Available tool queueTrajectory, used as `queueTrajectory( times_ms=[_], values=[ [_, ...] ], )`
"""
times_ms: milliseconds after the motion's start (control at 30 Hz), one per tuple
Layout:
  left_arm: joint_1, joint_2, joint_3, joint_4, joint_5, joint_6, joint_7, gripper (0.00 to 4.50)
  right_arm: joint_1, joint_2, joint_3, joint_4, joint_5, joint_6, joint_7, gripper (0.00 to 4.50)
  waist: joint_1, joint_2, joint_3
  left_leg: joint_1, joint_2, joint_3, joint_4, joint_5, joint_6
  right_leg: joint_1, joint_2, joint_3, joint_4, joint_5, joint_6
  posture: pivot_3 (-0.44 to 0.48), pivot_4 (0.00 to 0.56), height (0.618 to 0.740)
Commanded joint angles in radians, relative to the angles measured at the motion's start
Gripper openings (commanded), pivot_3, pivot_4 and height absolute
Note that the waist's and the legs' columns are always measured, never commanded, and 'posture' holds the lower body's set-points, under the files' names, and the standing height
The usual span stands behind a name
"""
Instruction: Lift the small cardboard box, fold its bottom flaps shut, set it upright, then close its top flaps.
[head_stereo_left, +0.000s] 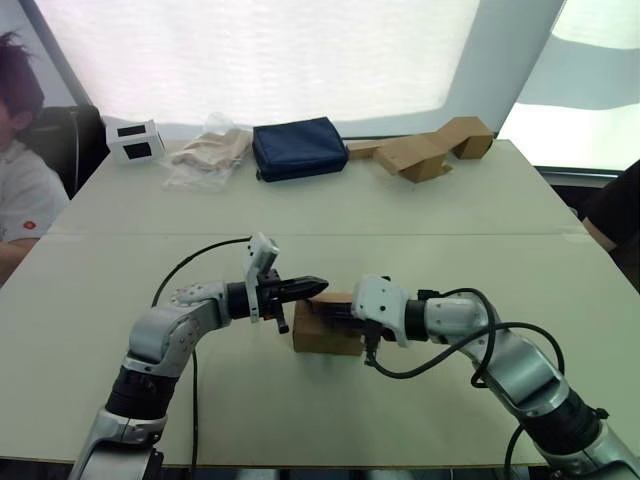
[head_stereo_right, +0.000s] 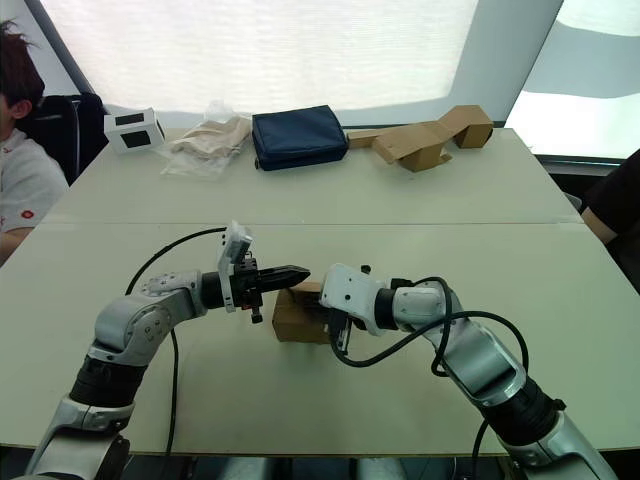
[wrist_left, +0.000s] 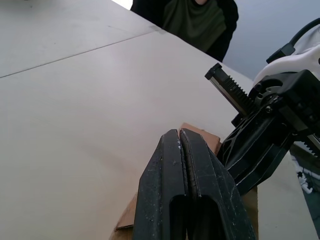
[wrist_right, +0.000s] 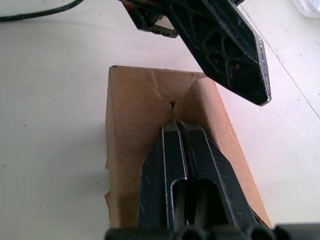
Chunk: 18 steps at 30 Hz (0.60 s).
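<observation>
- Pale tabletop (head_stereo_left: 420, 215) runs under a bright window; from your head views the small cardboard box (head_stereo_left: 322, 334) sits near the front edge between both arms; the left gripper (head_stereo_left: 308, 287) reaches over its top with fingers pressed together, and the right gripper (head_stereo_left: 338, 312) lies on the box top from the other side; along the far edge you see a white box with dark windows (head_stereo_left: 136, 140), a crumpled plastic bag (head_stereo_left: 207, 152), a navy pouch (head_stereo_left: 299, 148) and bent cardboard pieces (head_stereo_left: 432, 150); a person in a white shirt (head_stereo_left: 20, 195) sits at the far left.
- From your left wrist view, the left fingers (wrist_left: 192, 190) are shut with nothing between them, over a brown corner of the box (wrist_left: 207, 137), the right gripper just beside.
- From your right wrist view, the right fingers (wrist_right: 187, 175) are closed empty, tips resting on the top flaps (wrist_right: 150, 102) at their V seam; the left gripper's tip (wrist_right: 225, 45) hovers close above.
</observation>
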Motion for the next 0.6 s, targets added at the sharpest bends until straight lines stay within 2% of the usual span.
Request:
queueTrajectory(
  times_ms=[33,600],
  values=[
    [-0.017,0.001,0.007,-0.041,-0.017,-0.003,-0.005,0.02,-0.009,0.009,-0.024,-0.022,0.006,0.008,-0.009,0.0,0.0,0.0,0.0,0.0,0.0,0.0,0.0,0.0,0.0,0.0,0.0,0.0,0.0,0.0,0.0,0.0,0.15,0.74],
    [-0.013,0.035,-0.02,0.044,0.06,-0.072,-0.048,0.02,-0.009,0.02,0.001,-0.011,-0.023,0.009,-0.017,0.0,0.001,0.0,0.0,0.0,0.0,0.0,0.0,0.0,0.0,0.0,0.0,0.0,0.0,0.0,0.0,0.0,0.15,0.74]
  ],
)
